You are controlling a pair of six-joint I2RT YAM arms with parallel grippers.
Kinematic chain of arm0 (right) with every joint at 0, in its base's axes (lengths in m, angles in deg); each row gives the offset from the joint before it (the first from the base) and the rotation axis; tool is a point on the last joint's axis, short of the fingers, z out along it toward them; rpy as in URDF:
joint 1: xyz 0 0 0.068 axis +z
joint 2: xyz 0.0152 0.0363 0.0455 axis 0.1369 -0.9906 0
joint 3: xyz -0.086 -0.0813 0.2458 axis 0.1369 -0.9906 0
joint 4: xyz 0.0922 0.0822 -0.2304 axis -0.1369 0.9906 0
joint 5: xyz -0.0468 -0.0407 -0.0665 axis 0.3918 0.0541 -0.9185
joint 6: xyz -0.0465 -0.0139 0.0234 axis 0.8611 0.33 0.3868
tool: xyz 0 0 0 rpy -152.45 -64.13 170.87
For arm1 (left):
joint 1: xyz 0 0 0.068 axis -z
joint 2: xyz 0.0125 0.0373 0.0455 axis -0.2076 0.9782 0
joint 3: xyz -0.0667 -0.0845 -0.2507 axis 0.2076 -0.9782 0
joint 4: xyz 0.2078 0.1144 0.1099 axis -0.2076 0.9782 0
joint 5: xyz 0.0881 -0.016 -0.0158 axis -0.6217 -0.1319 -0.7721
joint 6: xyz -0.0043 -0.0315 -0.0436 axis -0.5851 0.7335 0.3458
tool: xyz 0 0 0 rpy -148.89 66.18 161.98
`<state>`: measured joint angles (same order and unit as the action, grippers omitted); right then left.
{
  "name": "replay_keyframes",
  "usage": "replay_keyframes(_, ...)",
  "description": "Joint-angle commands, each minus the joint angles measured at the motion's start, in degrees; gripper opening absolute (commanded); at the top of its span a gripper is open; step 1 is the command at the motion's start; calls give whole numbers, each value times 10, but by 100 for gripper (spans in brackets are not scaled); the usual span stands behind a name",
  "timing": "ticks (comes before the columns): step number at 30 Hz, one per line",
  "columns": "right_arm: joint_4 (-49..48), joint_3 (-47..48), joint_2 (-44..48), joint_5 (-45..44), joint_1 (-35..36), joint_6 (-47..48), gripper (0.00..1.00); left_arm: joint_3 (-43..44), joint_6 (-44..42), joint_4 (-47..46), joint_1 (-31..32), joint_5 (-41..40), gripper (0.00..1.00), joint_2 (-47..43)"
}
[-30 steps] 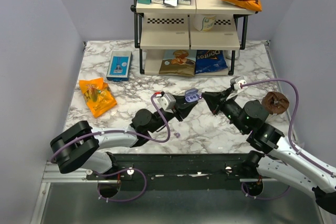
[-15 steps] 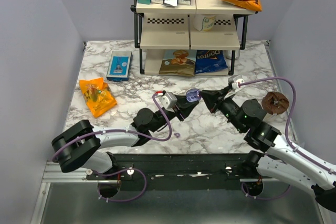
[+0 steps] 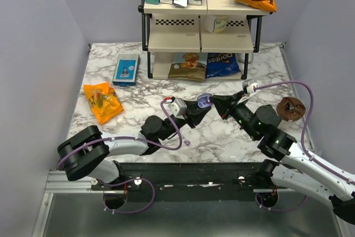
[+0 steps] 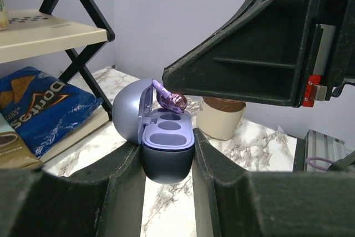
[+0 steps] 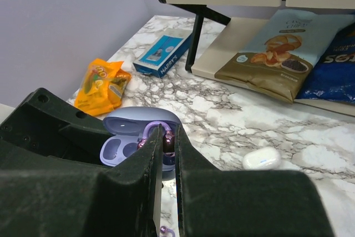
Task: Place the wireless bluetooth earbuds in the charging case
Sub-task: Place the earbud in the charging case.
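Right wrist view: the earbud (image 5: 168, 141) is mostly buried between the right gripper's (image 5: 166, 134) fingers, which also block the right half of the charging case (image 5: 133, 119). You only get a sliver of the second earbud (image 5: 166, 230), cut off by the bottom edge. Left wrist view: the sides of the case's lower body are hidden by the left gripper's (image 4: 166, 154) fingers, and the right gripper runs off the top and right edges. From the top camera both buds are too small for you to read.

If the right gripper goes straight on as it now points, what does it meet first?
Most likely the open charging case in the left gripper: the earbud pinched by the right gripper hangs over a socket, though depth is unclear.
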<state>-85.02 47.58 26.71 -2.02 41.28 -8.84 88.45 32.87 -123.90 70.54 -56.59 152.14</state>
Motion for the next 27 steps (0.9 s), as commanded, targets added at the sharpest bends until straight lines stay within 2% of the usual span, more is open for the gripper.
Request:
replay_keyframes(1, -17, -12, 5, -3, 3, -22, 1, -4, -9, -66, 6, -19, 0, 6)
replay_keyframes(25, 5, -13, 1, 10, 4, -17, 1, 0, -14, -89, 10, -37, 0, 10)
replay_keyframes(27, 8, -12, 0, 10, 3, -18, 3, -1, -13, -92, 10, -38, 0, 11)
